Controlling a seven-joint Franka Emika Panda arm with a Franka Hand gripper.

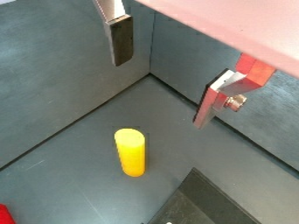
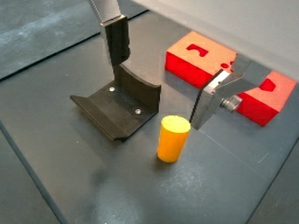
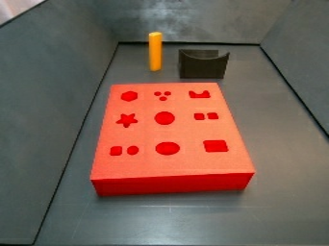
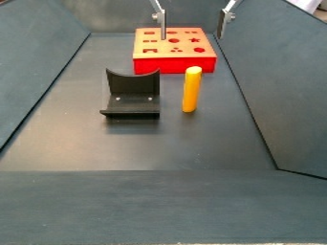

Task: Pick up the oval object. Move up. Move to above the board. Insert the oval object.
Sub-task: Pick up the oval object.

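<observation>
Oval object (image 4: 192,89): an orange-yellow peg standing upright on the dark floor (image 4: 153,153), just beside the fixture (image 4: 130,94) and near one short edge of the red board (image 3: 167,135). Hand (image 2: 163,77): raised above the peg, fingers (image 1: 121,41) spread wide apart and empty, touching nothing.

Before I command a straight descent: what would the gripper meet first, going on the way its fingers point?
Probably the oval object. The open gripper hangs above the oval object, which seems slightly off its centreline; the fixture sits beside. Depth is unclear.
</observation>
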